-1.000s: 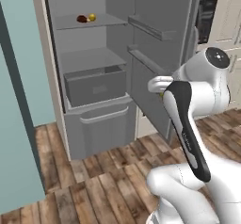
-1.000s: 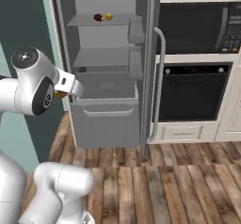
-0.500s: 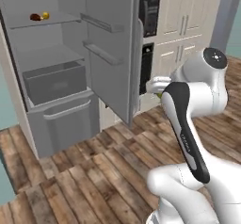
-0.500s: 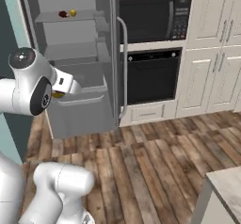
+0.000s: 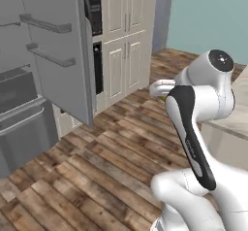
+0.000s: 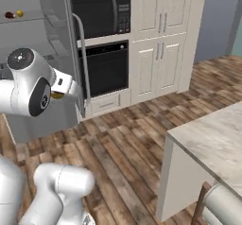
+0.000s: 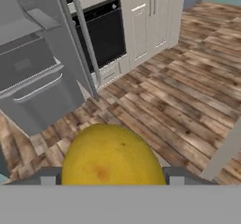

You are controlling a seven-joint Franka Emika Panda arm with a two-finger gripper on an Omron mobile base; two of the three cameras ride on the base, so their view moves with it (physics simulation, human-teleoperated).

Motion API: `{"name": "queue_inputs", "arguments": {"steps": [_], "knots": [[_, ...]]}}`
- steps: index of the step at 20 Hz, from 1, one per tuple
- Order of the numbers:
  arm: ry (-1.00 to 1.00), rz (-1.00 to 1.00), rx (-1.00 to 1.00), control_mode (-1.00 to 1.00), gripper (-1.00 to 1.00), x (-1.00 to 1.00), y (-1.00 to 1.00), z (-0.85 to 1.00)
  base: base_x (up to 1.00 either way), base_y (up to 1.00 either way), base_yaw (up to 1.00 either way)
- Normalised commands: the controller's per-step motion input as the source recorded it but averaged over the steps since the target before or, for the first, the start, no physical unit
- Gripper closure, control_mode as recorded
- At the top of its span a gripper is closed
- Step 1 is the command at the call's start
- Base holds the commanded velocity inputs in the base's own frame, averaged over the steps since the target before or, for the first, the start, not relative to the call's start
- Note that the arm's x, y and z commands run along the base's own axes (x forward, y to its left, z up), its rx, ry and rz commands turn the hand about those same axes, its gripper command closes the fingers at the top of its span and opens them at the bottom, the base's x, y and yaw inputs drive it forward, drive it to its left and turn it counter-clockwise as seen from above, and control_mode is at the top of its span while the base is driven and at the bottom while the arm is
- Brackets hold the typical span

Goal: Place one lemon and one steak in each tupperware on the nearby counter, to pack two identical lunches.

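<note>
We see the gripper clenched on a lemon, which sits between the finger tips and hangs above the wood floor. The other lemon lies on a shelf in the open fridge, just beside a steak. The counter stands to the right, well apart from the fridge.

Yellow lemon gripped between the tool tips.

Lemon and dark item on fridge shelf.
</note>
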Motion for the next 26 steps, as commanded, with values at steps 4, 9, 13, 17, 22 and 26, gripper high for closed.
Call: {"name": "queue_inputs", "arguments": {"steps": [4, 9, 13, 17, 22, 26], "knots": [[0.00, 0.00, 0.00, 1.00, 1.00, 0.00, 0.00, 0.00, -0.18, 0.13, -0.48], [0.00, 0.00, 0.00, 1.00, 1.00, 0.00, 0.00, 0.00, 0.00, 0.32, -0.45], [0.00, 0.00, 0.00, 1.00, 1.00, 0.00, 0.00, 0.00, 0.00, 0.55, -0.41], [0.00, 0.00, 0.00, 1.00, 1.00, 0.00, 0.00, 0.00, 0.00, 0.79, -0.35], [0.00, 0.00, 0.00, 1.00, 1.00, 0.00, 0.00, 0.00, 0.00, 0.86, -0.29], [0.00, 0.00, 0.00, 1.00, 1.00, 0.00, 0.00, 0.00, -0.02, 0.57, -0.29]]}}
